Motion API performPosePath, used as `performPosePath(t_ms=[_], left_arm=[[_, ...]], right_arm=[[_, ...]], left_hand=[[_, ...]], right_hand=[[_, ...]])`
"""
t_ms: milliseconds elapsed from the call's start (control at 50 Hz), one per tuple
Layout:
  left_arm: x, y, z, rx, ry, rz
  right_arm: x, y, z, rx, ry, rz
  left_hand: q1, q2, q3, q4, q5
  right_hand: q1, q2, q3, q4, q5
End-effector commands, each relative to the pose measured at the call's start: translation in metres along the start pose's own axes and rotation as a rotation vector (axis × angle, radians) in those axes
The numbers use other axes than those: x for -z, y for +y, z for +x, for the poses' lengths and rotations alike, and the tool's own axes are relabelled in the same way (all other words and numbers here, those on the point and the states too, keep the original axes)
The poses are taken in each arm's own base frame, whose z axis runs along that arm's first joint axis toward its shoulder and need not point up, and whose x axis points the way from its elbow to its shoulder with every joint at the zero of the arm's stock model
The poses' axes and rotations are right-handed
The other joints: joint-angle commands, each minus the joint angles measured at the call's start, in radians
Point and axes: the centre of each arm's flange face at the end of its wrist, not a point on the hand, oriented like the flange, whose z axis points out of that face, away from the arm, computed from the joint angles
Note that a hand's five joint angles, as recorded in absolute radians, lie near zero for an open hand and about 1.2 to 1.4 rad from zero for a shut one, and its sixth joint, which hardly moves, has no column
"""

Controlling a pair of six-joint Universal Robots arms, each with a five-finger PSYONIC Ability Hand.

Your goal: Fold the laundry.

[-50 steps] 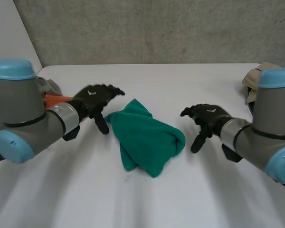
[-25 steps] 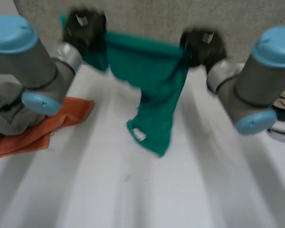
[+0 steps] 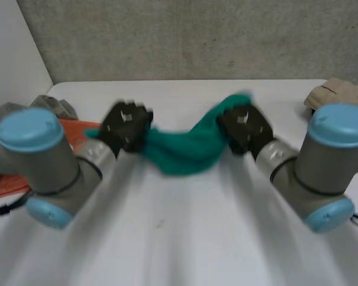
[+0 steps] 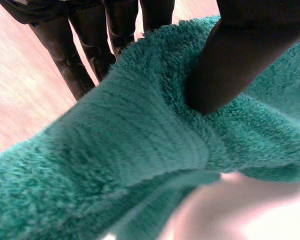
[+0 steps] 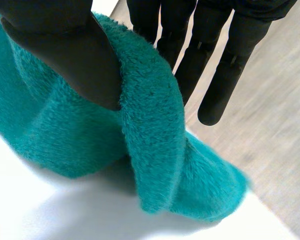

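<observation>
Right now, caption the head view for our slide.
Left hand and right hand hold a green towel sagging between them over the table.

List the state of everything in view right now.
towel: bunched, slung between both hands, sagging in the middle, not folded.
left hand: thumb and fingers pinch one end of the towel.
right hand: thumb and fingers pinch the other end.
orange cloth: lying flat, partly hidden.
grey cloth: heaped behind the orange cloth.
beige cloth: heaped at the far right.
</observation>
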Motion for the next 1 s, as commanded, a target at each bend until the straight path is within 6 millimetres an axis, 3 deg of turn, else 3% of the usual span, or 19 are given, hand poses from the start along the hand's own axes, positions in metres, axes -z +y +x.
performPosePath(t_ms=[20,140,280,460,720,800,820,840,940,960,1000], left_arm=[[0.019,0.017,0.013,-0.069,0.025,-0.11],[0.041,-0.005,0.0,-0.038,0.011,-0.168],[0.054,-0.008,-0.026,0.056,-0.064,-0.258],[0.047,0.023,-0.053,0.309,-0.141,-0.343],[0.041,0.05,-0.049,0.401,-0.087,-0.483],[0.036,0.056,-0.048,0.373,-0.085,-0.497],[0.033,0.054,-0.048,0.359,-0.083,-0.491],[0.033,0.051,-0.049,0.355,-0.083,-0.484],[0.038,0.009,-0.056,0.331,-0.076,-0.426],[0.045,-0.019,-0.061,0.316,-0.088,-0.371],[0.054,-0.052,-0.066,0.293,-0.105,-0.284]], right_arm=[[0.006,0.031,-0.015,0.02,-0.028,-0.132],[0.009,0.026,-0.012,0.012,-0.021,-0.126],[0.015,0.022,-0.014,0.008,-0.035,-0.117],[0.017,0.023,-0.017,0.007,-0.048,-0.118],[0.016,0.024,-0.012,0.004,-0.034,-0.121],[0.016,0.023,-0.011,0.001,-0.03,-0.12],[0.016,0.023,-0.01,-0.001,-0.027,-0.12],[0.016,0.021,-0.008,-0.004,-0.021,-0.119],[0.021,-0.01,0.01,0.012,0.022,-0.075],[0.026,-0.031,0.021,0.03,0.055,-0.046],[0.035,-0.056,0.034,0.059,0.096,-0.013]], left_hand=[[-0.345,-0.361,-0.359,-0.364,-0.368],[-0.621,-0.637,-0.636,-0.64,-0.645],[-0.613,-0.629,-0.627,-0.632,-0.636],[-0.504,-0.52,-0.519,-0.523,-0.528],[-0.413,-0.429,-0.428,-0.432,-0.437],[-0.056,-0.072,-0.071,-0.075,-0.079],[0.183,0.167,0.169,0.165,0.16],[0.284,0.268,0.27,0.265,0.261],[0.285,0.269,0.271,0.267,0.262],[0.285,0.269,0.271,0.267,0.262],[0.285,0.269,0.271,0.267,0.262]], right_hand=[[0.27,0.222,0.21,0.2,0.218],[0.27,0.222,0.21,0.2,0.218],[0.27,0.222,0.21,0.2,0.218],[0.27,0.222,0.21,0.2,0.218],[0.27,0.222,0.21,0.2,0.218],[0.27,0.222,0.21,0.2,0.218],[0.27,0.222,0.21,0.2,0.218],[0.27,0.222,0.21,0.2,0.218],[0.27,0.222,0.21,0.2,0.218],[0.27,0.222,0.21,0.2,0.218],[0.27,0.222,0.21,0.2,0.218]])
